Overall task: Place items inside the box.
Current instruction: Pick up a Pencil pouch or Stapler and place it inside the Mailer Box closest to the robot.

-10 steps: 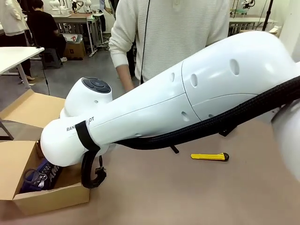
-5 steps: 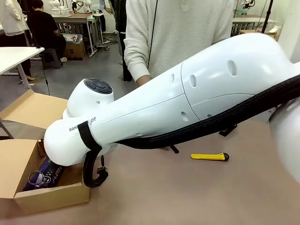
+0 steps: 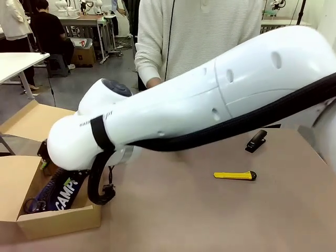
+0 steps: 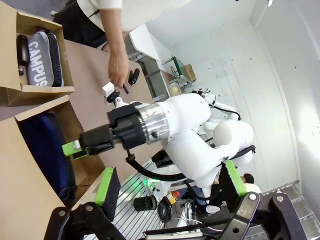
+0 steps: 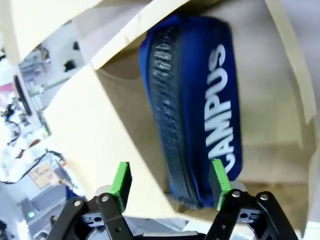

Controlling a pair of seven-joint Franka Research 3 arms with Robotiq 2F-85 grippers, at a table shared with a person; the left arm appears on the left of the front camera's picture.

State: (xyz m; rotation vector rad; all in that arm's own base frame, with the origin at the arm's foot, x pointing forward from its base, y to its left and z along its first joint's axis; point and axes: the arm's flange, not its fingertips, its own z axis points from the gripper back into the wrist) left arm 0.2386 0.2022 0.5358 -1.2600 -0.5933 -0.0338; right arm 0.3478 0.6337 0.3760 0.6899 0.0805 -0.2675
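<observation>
Change: the right arm has lifted a little, and the navy pencil case (image 5: 200,115) has tipped so its lettering now faces up
Case: you'll find it inside the box (image 3: 58,220), lower left of the front view
Right gripper (image 5: 170,181): pads spread wide, gripping nothing, the case just beyond them
Left gripper (image 4: 170,182): wide apart, empty
Meaning: you can likely count this item as placed
Left for you: yellow utility knife (image 3: 234,175) and black stapler (image 3: 256,140), right of centre, well apart from the box
</observation>
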